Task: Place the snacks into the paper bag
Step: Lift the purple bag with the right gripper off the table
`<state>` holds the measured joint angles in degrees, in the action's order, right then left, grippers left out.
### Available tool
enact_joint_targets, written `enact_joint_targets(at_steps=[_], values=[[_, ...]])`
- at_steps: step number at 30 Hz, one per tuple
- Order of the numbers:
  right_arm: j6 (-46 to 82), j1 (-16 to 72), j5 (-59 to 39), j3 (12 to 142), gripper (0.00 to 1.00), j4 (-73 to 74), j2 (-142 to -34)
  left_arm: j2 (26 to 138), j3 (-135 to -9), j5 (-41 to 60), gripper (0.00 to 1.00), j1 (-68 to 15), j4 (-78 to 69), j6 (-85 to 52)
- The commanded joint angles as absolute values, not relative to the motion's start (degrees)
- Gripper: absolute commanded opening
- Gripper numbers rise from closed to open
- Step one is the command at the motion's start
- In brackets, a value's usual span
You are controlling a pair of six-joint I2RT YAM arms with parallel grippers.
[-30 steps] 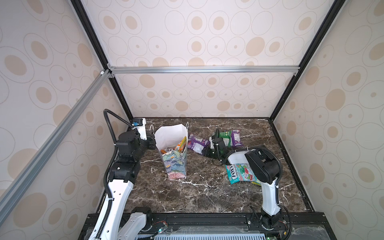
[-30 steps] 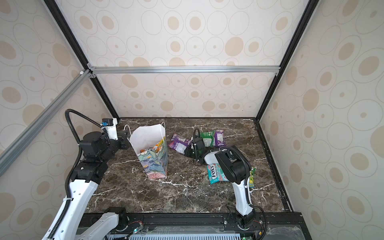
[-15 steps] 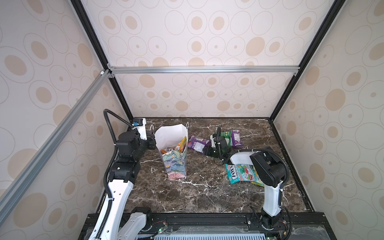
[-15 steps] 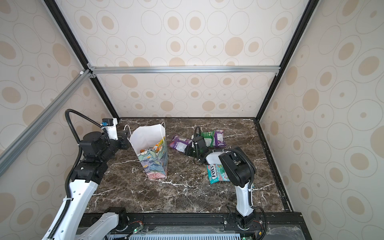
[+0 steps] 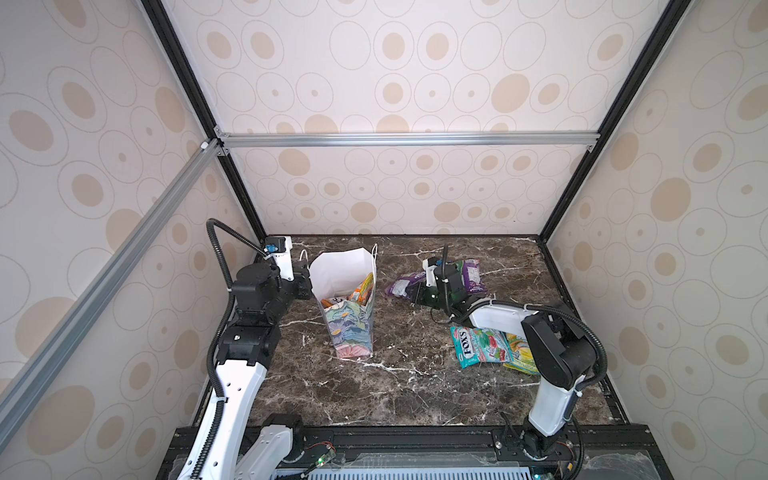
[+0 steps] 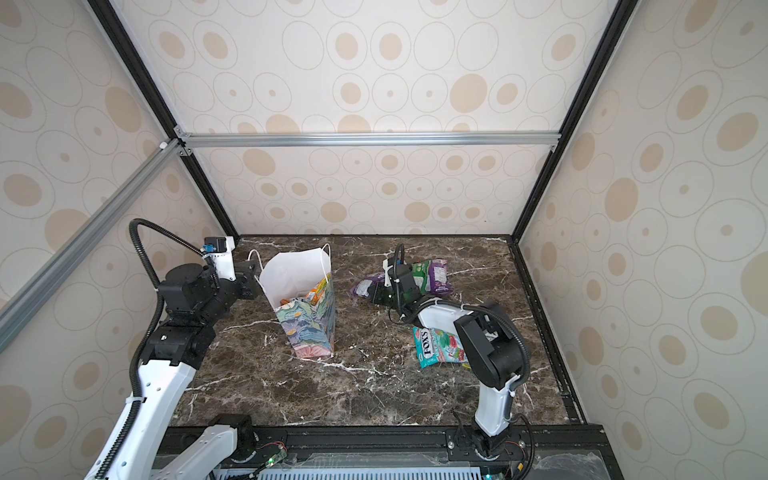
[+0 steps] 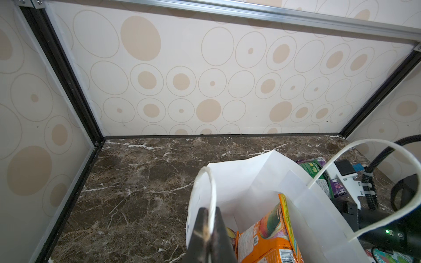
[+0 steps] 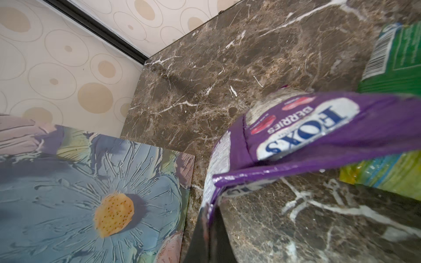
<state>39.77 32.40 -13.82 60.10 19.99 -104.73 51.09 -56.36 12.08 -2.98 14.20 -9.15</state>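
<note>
Held purple packet [image 5: 399, 286] extends lengthwise away from upright paper bag [image 5: 351, 332].

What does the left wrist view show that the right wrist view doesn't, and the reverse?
Left wrist only: the paper bag seen from above, its white inside holding an orange packet, and the left gripper shut on the bag's handle. Right wrist only: the right gripper shut on a purple packet, and the bag's flowered outside. Both: the paper bag and the marble table.
</note>
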Motion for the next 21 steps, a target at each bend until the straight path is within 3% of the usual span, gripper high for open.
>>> enact_joint_targets(at_steps=[1, 21], values=[[38.6, 32.7, -15.1, 60.6, 0.00, 18.6, -102.3, 50.1, -56.3, 12.1, 0.03, -2.7, 12.9, -9.1], [31.9, 34.2, -14.2, 63.0, 0.00, 7.8, -90.1, 50.5, -56.5, 13.0, 0.03, -2.8, 13.0, -9.1]])
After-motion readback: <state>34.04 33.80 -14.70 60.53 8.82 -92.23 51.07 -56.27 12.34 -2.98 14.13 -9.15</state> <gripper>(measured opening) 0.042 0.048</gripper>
